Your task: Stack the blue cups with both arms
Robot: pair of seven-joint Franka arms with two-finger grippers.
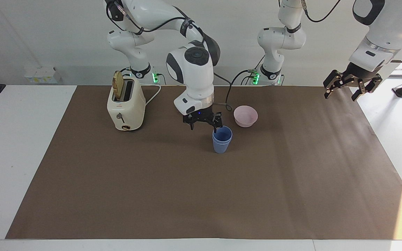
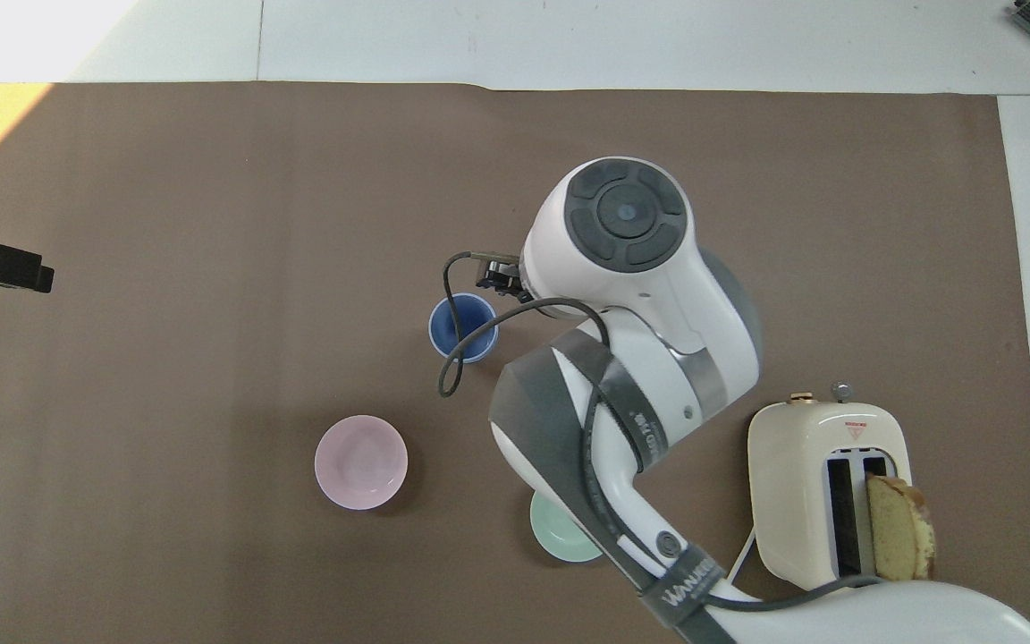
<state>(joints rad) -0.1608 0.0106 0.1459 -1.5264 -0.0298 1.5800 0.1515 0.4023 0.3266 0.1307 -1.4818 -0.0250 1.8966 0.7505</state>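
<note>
Two blue cups nested, upright mid-counter, near pink bowl; right tool spread wide, empty, just beside rim; lift straight up, avoid clipping rim; left tool wide, waiting.

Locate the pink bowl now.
The pink bowl sits on the brown mat, nearer the robots than the stacked blue cups, toward the left arm's end, nothing touching it.

My right gripper hangs low over the middle of the table, wrist pointing down, fingers spread and holding nothing. My left gripper waits raised over my left end of the table, fingers apart.
</note>
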